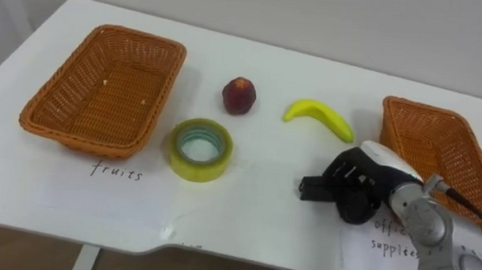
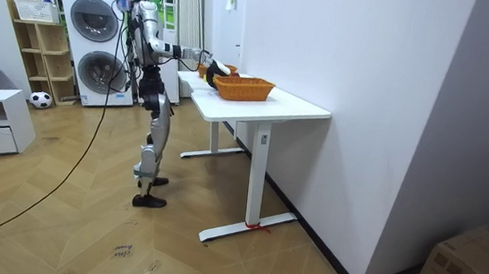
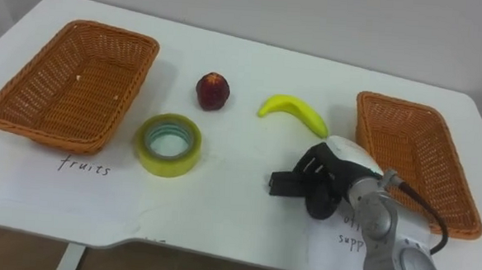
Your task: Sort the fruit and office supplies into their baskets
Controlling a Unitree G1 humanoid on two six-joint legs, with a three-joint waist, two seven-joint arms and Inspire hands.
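Left eye view: right hand [image 1: 350, 189] down on the table, closing on a black item.
Its fingers were about half open around it, just below the banana [image 1: 318, 116], probably finishing a grasp.

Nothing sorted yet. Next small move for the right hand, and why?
Probably finish closing the right hand on the black item to grasp it. It is an office supply, and its labelled basket sits beside that hand, so the carry would be short. The banana and red fruit belong in the far left basket.
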